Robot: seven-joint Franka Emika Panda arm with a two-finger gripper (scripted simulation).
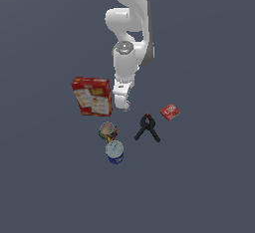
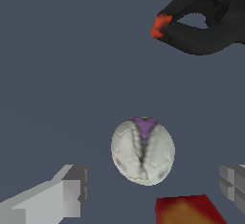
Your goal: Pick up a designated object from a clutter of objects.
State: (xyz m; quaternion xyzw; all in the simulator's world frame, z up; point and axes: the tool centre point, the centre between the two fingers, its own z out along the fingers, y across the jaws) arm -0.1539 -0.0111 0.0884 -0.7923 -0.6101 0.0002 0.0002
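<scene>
The tiny whitish-grey ball (image 1: 126, 106) lies on the floor between the red cracker box (image 1: 92, 96) and the black spring clamp (image 1: 147, 128). My gripper (image 1: 122, 102) hangs right over it. In the wrist view the ball (image 2: 142, 151) shows dark mottling and a purple patch. It sits between my two grey fingers (image 2: 62, 196), which stand wide apart and do not touch it. The gripper (image 2: 153, 184) is open and empty. The small red packet (image 1: 170, 111) lies beyond the clamp, on the exterior view's right.
A can with a colourful label (image 1: 107, 131) and a silver-topped blue can (image 1: 114, 152) stand below the box in the exterior view. In the wrist view the clamp (image 2: 206, 22) with its orange tip and a corner of the box (image 2: 189, 209) lie close to the ball.
</scene>
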